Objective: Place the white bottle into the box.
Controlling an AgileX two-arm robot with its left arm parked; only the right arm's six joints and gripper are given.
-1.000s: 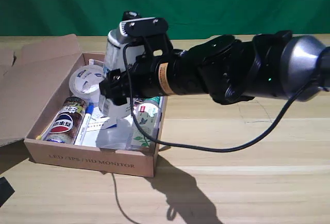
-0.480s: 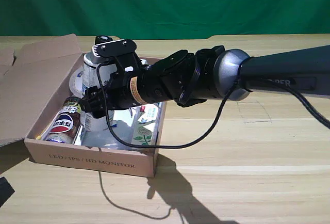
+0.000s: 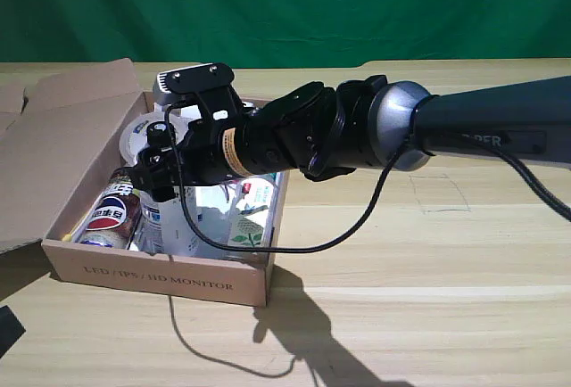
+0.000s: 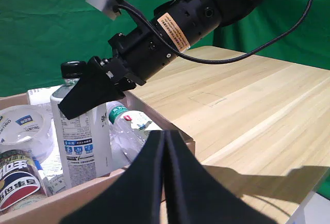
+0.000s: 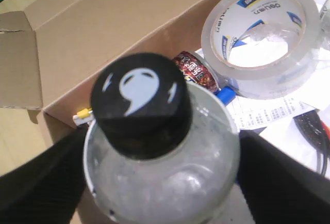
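The white bottle [image 3: 153, 219] stands upright inside the box [image 3: 161, 273], near its front wall, between a cola can and a green-capped bottle. My right gripper [image 3: 159, 182] is shut on the bottle's upper body. The left wrist view shows the black screw cap [image 4: 73, 69] above the dark fingers [image 4: 85, 94], with the label [image 4: 82, 136] below them. From the right wrist view I look down on the cap [image 5: 140, 100], with one dark finger on each side of the bottle's shoulder [image 5: 170, 193]. Its base is hidden behind the box wall.
Also in the box are a clear tape roll [image 3: 143, 142], a cola can [image 3: 111, 213], a green-capped bottle [image 3: 254, 213], a blue marker [image 5: 225, 95] and papers. The box flap [image 3: 53, 137] lies open toward the exterior view's left. The parked left gripper [image 4: 154, 182] is dark in the foreground.
My right arm has swung toward the exterior view's left and come down. The bottle went from above the box's back part to low inside it, near the front wall.
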